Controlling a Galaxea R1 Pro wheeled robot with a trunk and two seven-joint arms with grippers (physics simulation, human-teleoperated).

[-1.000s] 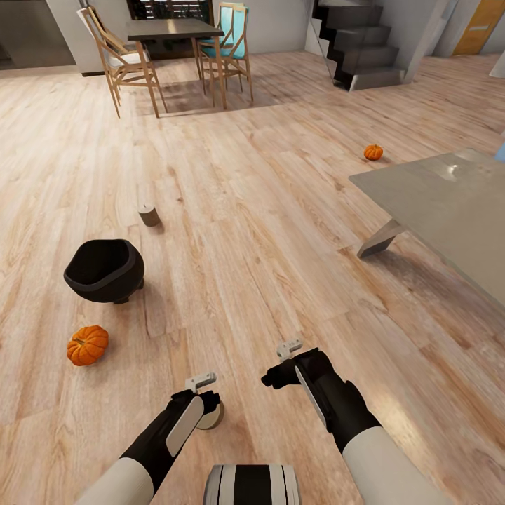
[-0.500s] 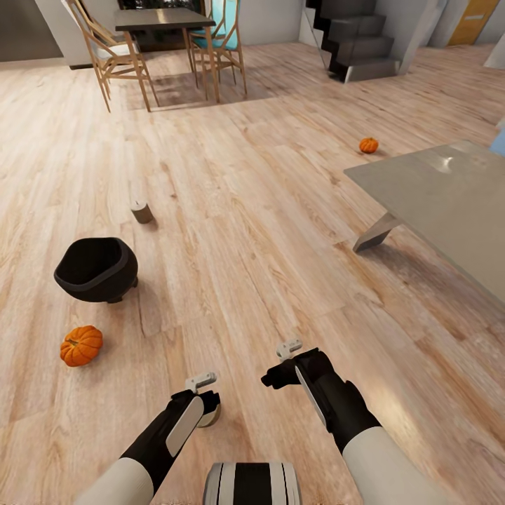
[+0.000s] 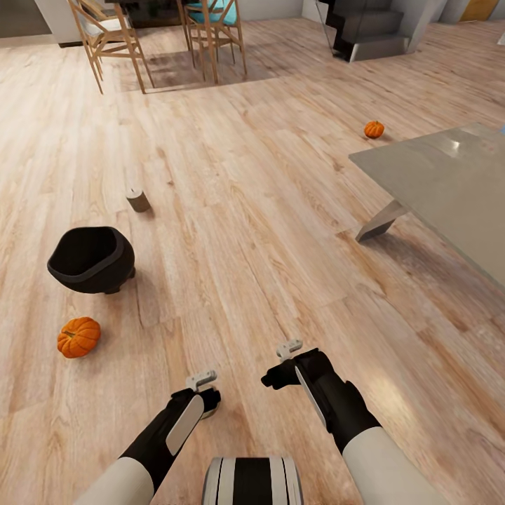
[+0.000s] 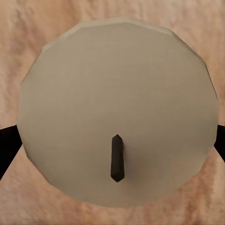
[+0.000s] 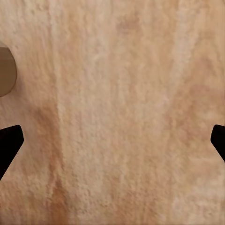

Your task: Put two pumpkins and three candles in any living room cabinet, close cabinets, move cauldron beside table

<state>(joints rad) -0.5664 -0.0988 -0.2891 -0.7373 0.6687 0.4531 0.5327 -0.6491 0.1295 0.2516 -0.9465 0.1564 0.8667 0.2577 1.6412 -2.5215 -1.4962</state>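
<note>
The wood plank floor (image 3: 252, 210) spreads all around you, pale and streaky. A smooth grey desk (image 3: 449, 189) with a slanted leg fills the right side. A round black cauldron (image 3: 91, 259) sits at middle left, wide and hollow. Just below it lies a bumpy orange pumpkin (image 3: 78, 337). A second pumpkin (image 3: 374, 129) sits far off at upper right, beyond the desk. A short stubby candle (image 3: 137, 200) stands above the cauldron. Your left end effector (image 3: 203, 393) hangs right over another candle (image 4: 117, 112), flat round top, dark wick; I cannot tell if it grips it. Your right end effector (image 3: 284, 365) is spread wide over bare floor.
</note>
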